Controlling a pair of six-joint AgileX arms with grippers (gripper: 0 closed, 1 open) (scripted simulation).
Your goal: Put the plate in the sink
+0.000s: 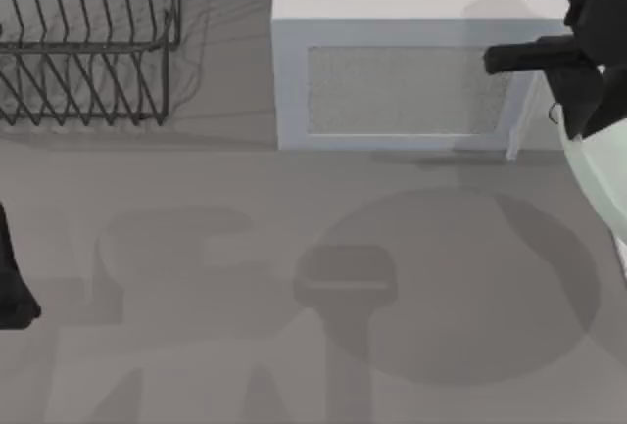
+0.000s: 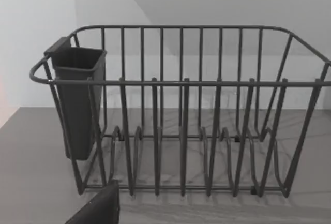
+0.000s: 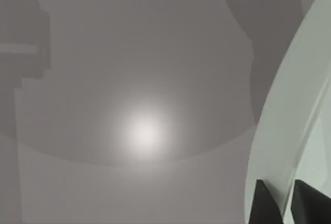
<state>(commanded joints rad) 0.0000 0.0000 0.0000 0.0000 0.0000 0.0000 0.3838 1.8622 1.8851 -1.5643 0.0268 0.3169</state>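
The pale mint-green plate [image 1: 600, 177] hangs at the table's far right, mostly cut off by the picture's edge, and casts a big round shadow on the tabletop. My right gripper [image 1: 586, 122] comes down from the top right corner and is shut on the plate's rim. In the right wrist view its two dark fingertips [image 3: 264, 204] pinch the plate's edge [image 3: 289, 131], one on each side. A thin straight white strip at the right edge, just below the plate, looks like the sink's rim [image 1: 621, 256]. My left arm [image 1: 12, 292] is parked at the left edge.
The grey-white microwave [image 1: 392, 81] stands at the back, right beside the right arm. A black wire dish rack [image 1: 88, 42] sits at the back left; the left wrist view faces the rack [image 2: 181, 115] and its dark cutlery cup [image 2: 77, 100].
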